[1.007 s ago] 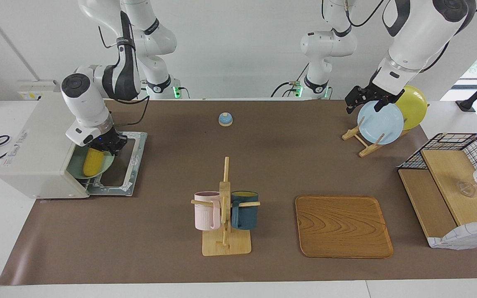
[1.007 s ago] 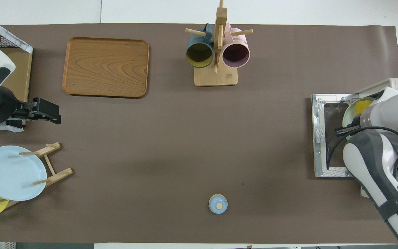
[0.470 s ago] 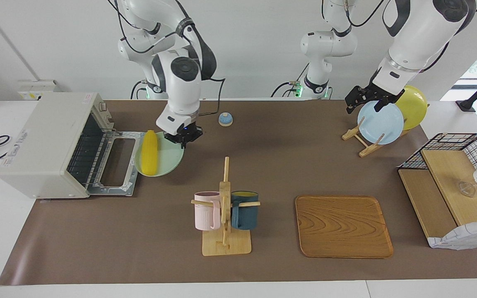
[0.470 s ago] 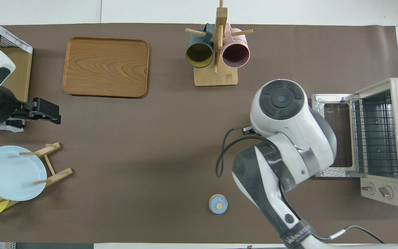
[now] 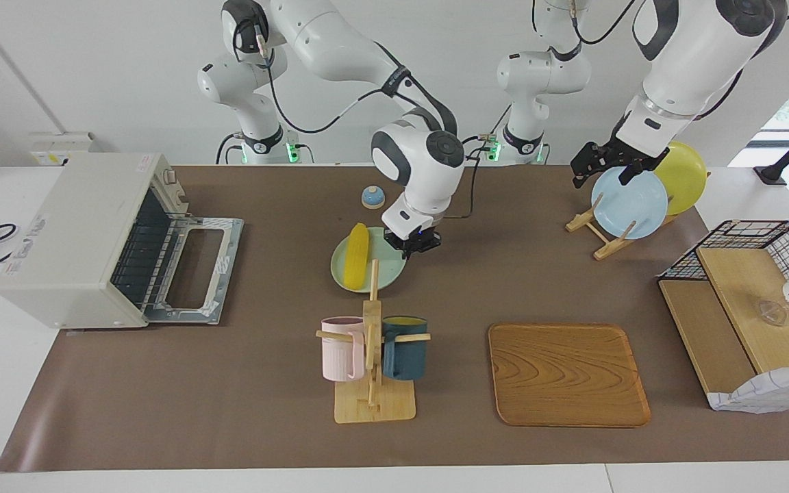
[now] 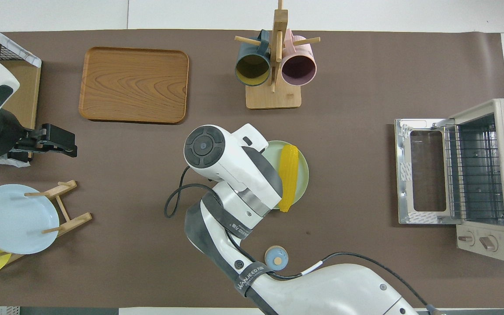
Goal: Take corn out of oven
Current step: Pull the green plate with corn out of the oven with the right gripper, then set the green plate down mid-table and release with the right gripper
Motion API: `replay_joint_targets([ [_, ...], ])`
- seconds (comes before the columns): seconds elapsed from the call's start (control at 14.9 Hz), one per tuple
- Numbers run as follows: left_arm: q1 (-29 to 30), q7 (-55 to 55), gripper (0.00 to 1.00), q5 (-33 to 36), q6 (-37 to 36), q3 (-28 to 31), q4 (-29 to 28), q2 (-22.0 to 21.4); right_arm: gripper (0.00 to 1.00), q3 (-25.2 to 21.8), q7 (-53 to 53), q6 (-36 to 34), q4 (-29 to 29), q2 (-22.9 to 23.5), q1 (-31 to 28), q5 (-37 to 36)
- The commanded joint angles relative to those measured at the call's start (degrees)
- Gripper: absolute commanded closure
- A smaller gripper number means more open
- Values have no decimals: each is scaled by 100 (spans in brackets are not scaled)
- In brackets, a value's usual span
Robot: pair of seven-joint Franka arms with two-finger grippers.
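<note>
Corn [image 5: 356, 255] lying on a pale green plate [image 5: 384, 274], out of the oven [image 5: 86, 236] — plate at mid-table, nearer the robots than the mug rack [image 5: 372, 356], well apart from the oven. Cob along the plate's side toward the right arm's end of the table.

Right gripper [image 5: 411, 244] clamped shut on the plate's rim at the edge toward the left arm's end; whether the plate rests flat on the mat or hangs just above it, hard to tell from either view. Seen from overhead, right arm covering much of the plate; cob [image 6: 288, 177] and a crescent of plate [image 6: 302, 175] showing.

Oven at the right arm's end of the table, door [image 5: 192, 270] folded down flat, wire rack [image 6: 473, 168] inside bare.

Left gripper [image 5: 607, 168] waiting with fingers apart — up high, on the wooden tray's side of the plate stand that holds the light blue plate [image 5: 631, 205], holding nothing. Yellow plate [image 5: 683, 177] in the same stand.

Small blue bell [image 5: 372, 197] just nearer the robots than the green plate. Wooden tray [image 5: 568, 374] beside the mug rack, toward the left arm's end.
</note>
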Motion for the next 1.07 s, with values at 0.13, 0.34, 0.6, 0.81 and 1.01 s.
replay_joint_targets([
  [0.13, 36, 22, 0, 91, -100, -34, 59, -27, 100, 43, 658, 550, -68, 28, -309, 1048],
  [0.34, 36, 22, 0, 91, -100, -34, 59, -27, 86, 43, 641, 822, -50, 28, -302, 1193],
  [0.6, 36, 22, 0, 91, -100, -25, 59, -35, 78, 16, 211, 780, -32, -59, -425, 1131],
  [0.81, 27, 13, 0, 91, -92, -34, 59, -35, 90, -1, -291, 96, -15, -296, -460, 176],
  [1.01, -8, 4, 0, 91, -118, -43, 32, -62, 100, -19, -475, -913, -102, -814, -818, -387],
])
